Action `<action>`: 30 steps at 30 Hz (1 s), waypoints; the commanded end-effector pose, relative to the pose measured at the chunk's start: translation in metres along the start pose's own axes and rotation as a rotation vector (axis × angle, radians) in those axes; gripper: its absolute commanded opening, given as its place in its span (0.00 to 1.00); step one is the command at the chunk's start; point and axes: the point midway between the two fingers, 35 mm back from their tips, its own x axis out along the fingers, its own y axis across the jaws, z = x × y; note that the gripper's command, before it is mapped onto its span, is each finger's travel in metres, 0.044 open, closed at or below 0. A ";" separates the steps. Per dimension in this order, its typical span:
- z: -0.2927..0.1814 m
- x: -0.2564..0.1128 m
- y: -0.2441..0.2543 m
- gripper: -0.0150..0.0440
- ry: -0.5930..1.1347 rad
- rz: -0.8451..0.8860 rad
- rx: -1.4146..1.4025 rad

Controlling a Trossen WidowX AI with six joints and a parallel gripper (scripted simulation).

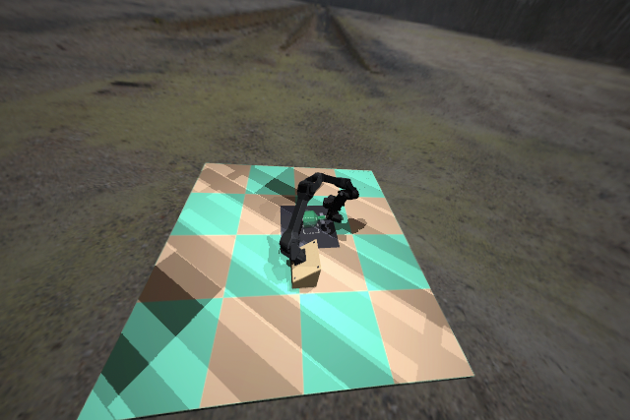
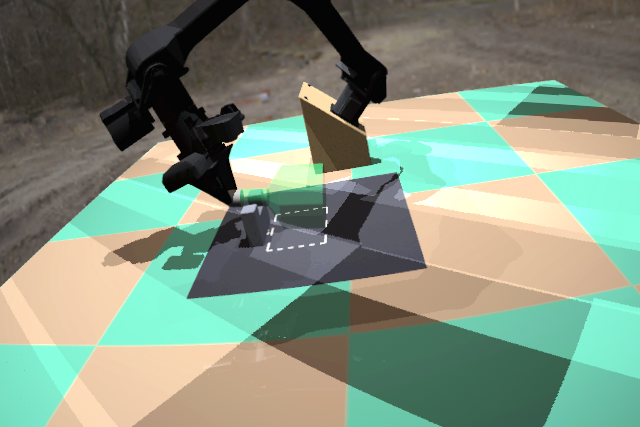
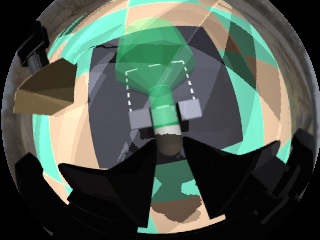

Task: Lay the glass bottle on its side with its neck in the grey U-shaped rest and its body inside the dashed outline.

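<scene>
Gripping the glass bottle (image 1: 309,215) (image 2: 297,192) (image 3: 155,60) by its capped neck end with the tool (image 1: 333,218) (image 2: 233,201) (image 3: 168,142); not released. Just ahead of the tool, looking along the neck, held on its side or very nearly so, with the wide body reaching away from the tool. Close below the neck, just ahead of the tool, placed to receive it: the grey U-shaped rest (image 1: 324,226) (image 2: 253,228) (image 3: 190,109). Seen from the wrist, lined up between the two uprights; cannot tell whether touching yet.

Beyond the rest, ahead of and lower than the tool, marked on the dark mat (image 2: 382,251) (image 3: 225,120): the dashed outline (image 1: 311,233) (image 2: 326,226) (image 3: 128,92). Apparently held above it, body not yet settled inside. Farther from the tool, past one side of the mat: the wooden block (image 1: 306,272) (image 2: 336,138) (image 3: 47,95) under the arm's foot, on the checkered counter (image 1: 341,333) (image 2: 465,236).

Judged well along: grasped, turned sideways, brought over the spot. Still to do, by the look of it: lower gently, seat the neck, check the body against the outline, open, back off without a nudge.
</scene>
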 end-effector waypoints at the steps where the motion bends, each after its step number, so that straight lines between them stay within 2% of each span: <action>1: -0.001 0.002 -0.002 0.44 0.000 -0.002 0.001; 30: -0.002 0.007 -0.002 0.44 0.010 0.003 -0.010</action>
